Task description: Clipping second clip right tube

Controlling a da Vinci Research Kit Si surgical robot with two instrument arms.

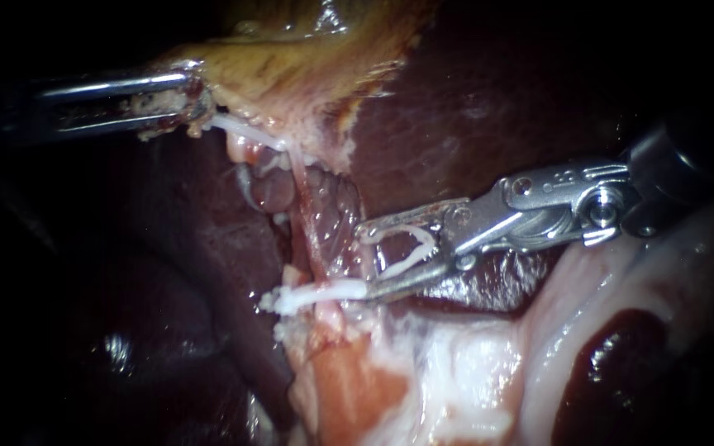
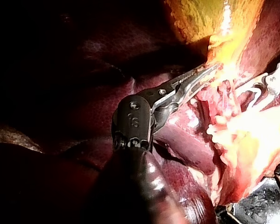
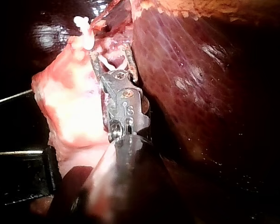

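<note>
**Second clip lined up beside the tube, not yet closed**

The left instrument [image 1: 194,103] has its jaws pinched on the yellowish edge of the gallbladder [image 1: 291,66] and holds it up and away from the dark liver [image 1: 497,107]. This draws the tube [image 1: 311,239] out as a thin pink strand running down from that edge.

One white clip [image 1: 324,293] already sits across the low end of the tube. The right instrument [image 1: 367,260] comes in from the right with its jaws spread wide, and an open clip [image 1: 402,264] is cradled between them, one leg along each jaw. Its lower jaw tip lies at the end of the seated clip, and both tips sit just beside the tube. From this angle I cannot tell whether the strand has entered the mouth of the jaws.

The step in hand looks like the approach. The open clip is being placed on the tube a little above the seated one.

The next move probably calls for sliding the jaws forward until the tube lies fully across the open clip. It should stay clear of the seated clip and pick up no loose tissue. Then the jaws squeeze shut.
</note>
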